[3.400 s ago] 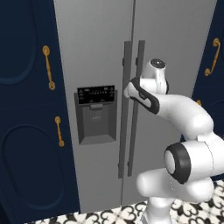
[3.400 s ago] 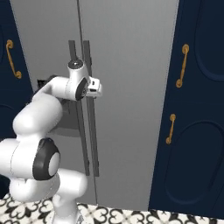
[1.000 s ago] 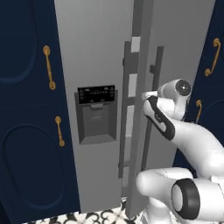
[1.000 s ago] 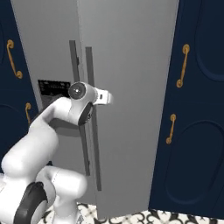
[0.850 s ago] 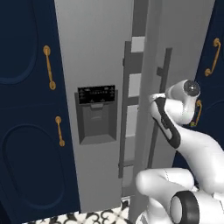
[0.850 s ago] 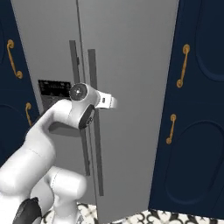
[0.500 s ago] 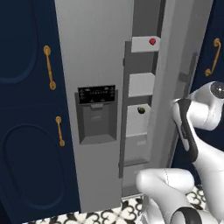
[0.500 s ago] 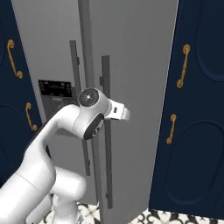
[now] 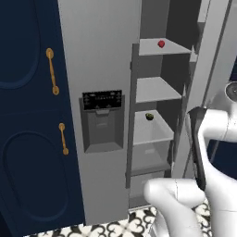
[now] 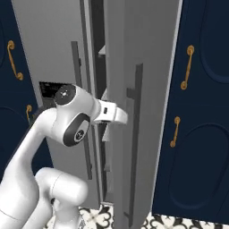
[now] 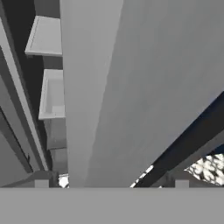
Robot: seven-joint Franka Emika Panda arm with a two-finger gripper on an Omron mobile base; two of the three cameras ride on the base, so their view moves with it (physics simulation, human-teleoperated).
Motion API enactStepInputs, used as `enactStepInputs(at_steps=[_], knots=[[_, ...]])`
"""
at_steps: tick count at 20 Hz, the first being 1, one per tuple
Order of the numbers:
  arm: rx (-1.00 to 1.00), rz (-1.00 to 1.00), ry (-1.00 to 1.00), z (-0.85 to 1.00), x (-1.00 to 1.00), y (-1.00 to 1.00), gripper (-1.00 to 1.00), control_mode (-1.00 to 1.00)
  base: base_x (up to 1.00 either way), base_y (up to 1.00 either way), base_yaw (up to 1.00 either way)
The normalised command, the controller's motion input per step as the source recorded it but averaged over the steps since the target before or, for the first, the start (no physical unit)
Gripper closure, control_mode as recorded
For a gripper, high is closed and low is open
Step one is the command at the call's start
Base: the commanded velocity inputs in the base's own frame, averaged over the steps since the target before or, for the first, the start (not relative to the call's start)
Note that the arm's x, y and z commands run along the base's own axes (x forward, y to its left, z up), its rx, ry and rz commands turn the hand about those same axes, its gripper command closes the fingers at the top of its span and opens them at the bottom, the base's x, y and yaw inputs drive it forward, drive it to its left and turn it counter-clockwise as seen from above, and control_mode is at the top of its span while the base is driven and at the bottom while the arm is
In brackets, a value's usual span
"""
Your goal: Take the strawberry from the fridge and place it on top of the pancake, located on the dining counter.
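The fridge [image 9: 102, 69] has two doors. The left door is shut and has a black panel [image 9: 102, 100] on it. The right door [image 10: 138, 103] is swung open, with one long dark handle [image 10: 134, 134] on its front. Inside, you can count three light shelves one over the other, and a clear drawer [image 9: 150, 155] under them. There is one strawberry [image 9: 161, 44], tiny and red, sitting on the top shelf [image 9: 157, 46]. There is one small dark round fruit [image 9: 149, 116] on the third shelf [image 9: 150, 129], well below the berry. Four gold handles [image 9: 52, 71] show on the navy cabinets [image 9: 28, 115], two on each side of the fridge. The white arm [image 10: 67, 120] reaches to the edge of the open door, far from the berry. In the hand view the door's grey edge [image 11: 131, 87] is right in front, standing in the way, and two fridge shelves [image 11: 51, 94] show beside it. The two finger tips [image 11: 41, 183] stand wide apart at the bottom, one on each side of the door edge, and hold nothing.
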Motion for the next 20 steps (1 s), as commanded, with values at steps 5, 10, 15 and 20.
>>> enactStepInputs(at_steps=[5, 10, 15, 20], knots=[[-0.5, 0.0, 0.22, 0.15, 0.2, 0.99, -1.0, -1.0, 0.0, 0.0, 0.0], [-0.4, 0.0, 0.48, -0.25, 0.85, 0.08, -1.0, -1.0, 0.0, 0.0, 0.0], [-0.18, -0.02, 0.37, -0.42, 0.57, -0.79, -1.0, -1.0, 0.0, 0.0, 0.0], [-0.18, -0.06, 0.32, -0.04, 0.07, -0.68, -1.0, -1.0, 0.0, 0.0, 0.0]])
